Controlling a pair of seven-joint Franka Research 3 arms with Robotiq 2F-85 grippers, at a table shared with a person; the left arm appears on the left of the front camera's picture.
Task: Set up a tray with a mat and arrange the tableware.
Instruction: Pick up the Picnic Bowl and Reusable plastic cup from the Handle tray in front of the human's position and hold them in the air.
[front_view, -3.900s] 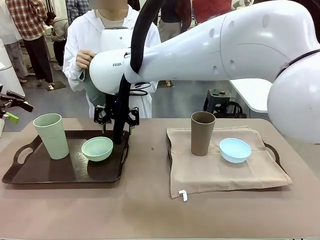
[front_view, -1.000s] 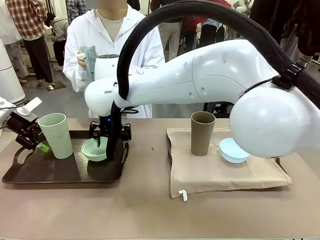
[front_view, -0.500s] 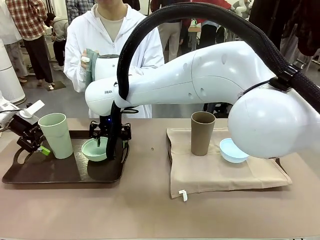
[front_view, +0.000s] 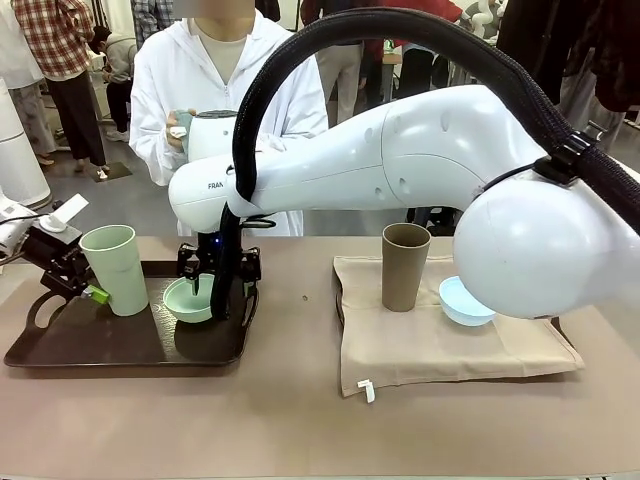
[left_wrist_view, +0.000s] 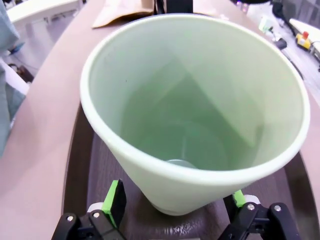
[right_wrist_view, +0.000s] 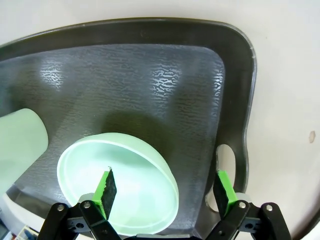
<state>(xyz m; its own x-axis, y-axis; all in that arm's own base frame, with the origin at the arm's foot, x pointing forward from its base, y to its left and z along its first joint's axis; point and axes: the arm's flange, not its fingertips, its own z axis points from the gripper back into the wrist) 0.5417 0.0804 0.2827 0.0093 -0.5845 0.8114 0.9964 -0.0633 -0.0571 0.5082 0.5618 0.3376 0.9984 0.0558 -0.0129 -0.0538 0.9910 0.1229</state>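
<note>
Pale green cup stands between the spread left gripper; I would close low and evenly. Right gripper, also apart, straddles the pale green bowl rim.

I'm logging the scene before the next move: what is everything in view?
pale green cup: 1, on left tray
brown cup: 1, on mat
pale green bowl: 1, on left tray
light blue bowl: 1, on mat
left tray: 1, dark, table's left
right tray: 1, dark, under mat
mat: 1, beige, over right tray
table: 1, brown
person: 1, white coat, far side
left end effector: 1, black-green, open around pale green cup
right end effector: 1, black-green, open astride pale green bowl's rim
</note>
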